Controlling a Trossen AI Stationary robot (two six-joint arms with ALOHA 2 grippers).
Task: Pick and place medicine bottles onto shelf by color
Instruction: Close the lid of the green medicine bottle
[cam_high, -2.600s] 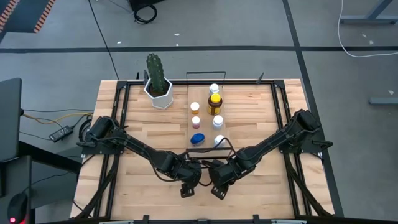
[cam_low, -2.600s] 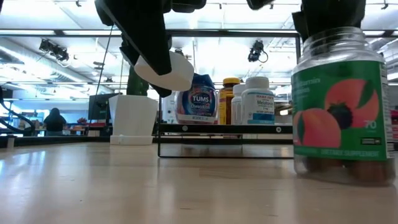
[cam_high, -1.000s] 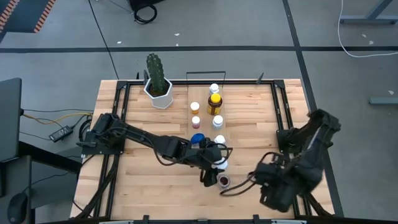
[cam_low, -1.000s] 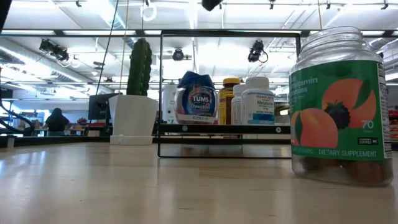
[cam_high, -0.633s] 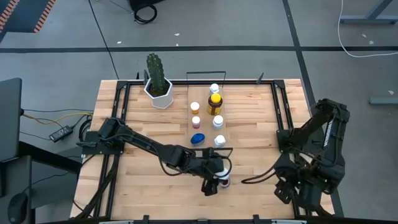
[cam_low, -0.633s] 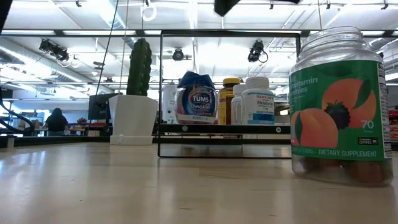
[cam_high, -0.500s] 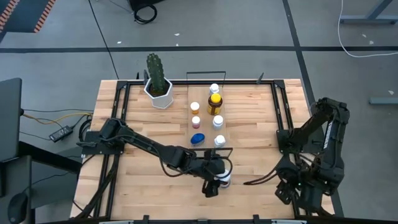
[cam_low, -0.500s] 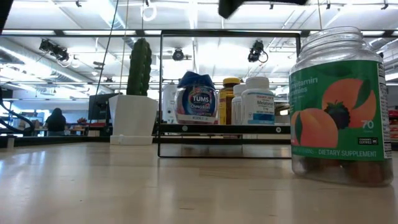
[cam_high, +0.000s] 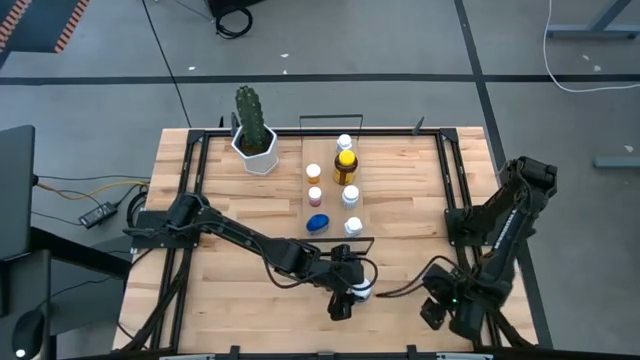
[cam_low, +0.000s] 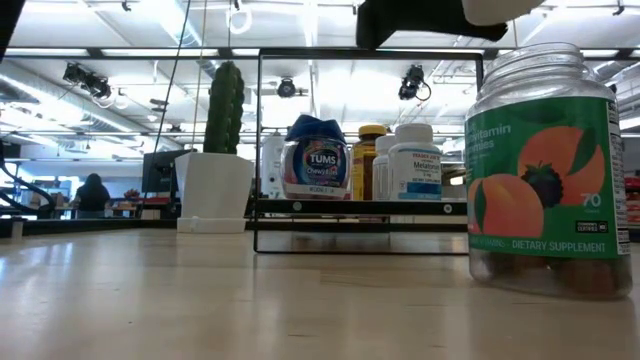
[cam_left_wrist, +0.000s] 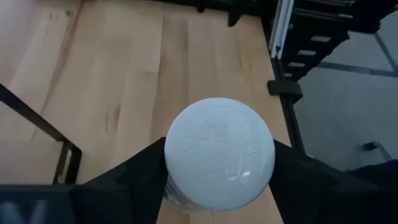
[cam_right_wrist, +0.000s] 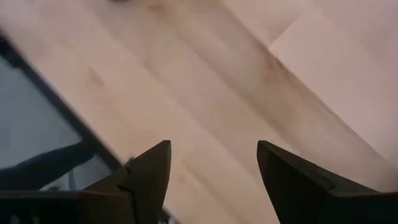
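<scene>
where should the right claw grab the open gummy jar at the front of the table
Probably the round body of the gummy jar, below the neck, coming in level from the side. It stands upright with its mouth uncovered, and the left claw holds the white lid over it, so the top is blocked. The right claw is open at the table's right front.

Seven bottles (cam_high: 345, 196) upright on shelf (cam_high: 360, 185) — capless jar (cam_low: 548, 165) near table's front edge

Matt embossed white plastic cap (cam_left_wrist: 219, 152), pale smooth-planked wooden table (cam_left_wrist: 112, 81).
</scene>
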